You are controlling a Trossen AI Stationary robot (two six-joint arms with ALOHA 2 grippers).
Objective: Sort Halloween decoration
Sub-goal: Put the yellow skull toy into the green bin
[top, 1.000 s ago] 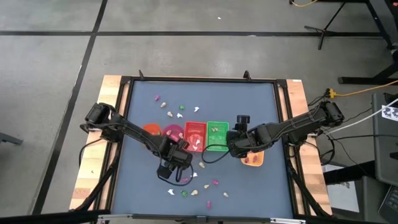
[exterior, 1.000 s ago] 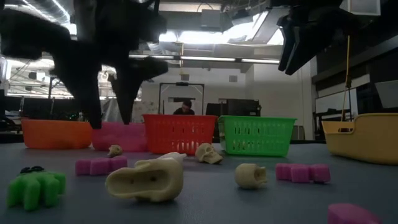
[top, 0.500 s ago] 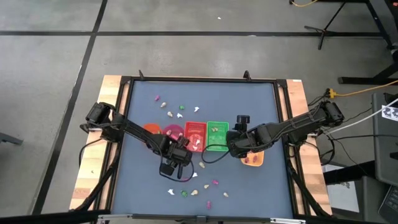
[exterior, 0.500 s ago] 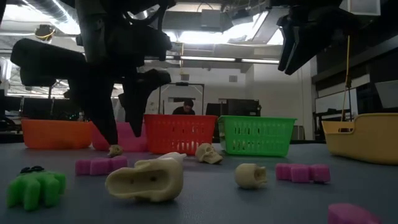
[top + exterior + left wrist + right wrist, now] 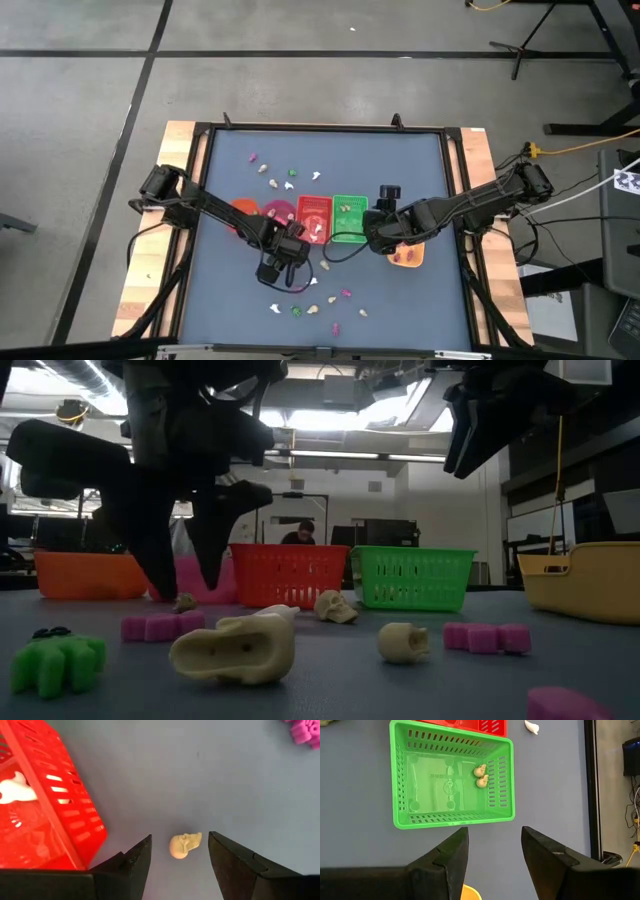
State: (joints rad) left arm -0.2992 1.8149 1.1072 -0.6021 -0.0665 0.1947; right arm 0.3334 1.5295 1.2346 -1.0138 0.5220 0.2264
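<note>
Halloween decoration pieces lie scattered on the grey desk (image 5: 420, 180): a cream skull (image 5: 183, 845) sits between the spread jaws of the left gripper (image 5: 180, 851), untouched, just beside the red basket (image 5: 40, 805), whose far side is cut off by the frame. A white piece (image 5: 17, 792) lies inside that basket, half veiled by its slats. A pink trinket (image 5: 304, 731) is clipped at the picture's corner. The right gripper (image 5: 492, 845) hangs above the green basket (image 5: 451, 780) with its jaws released and empty; two cream skulls (image 5: 480, 776) rest inside. In the low view the left arm's dark bulk hides most of the pink bowl (image 5: 195, 580) behind it.
</note>
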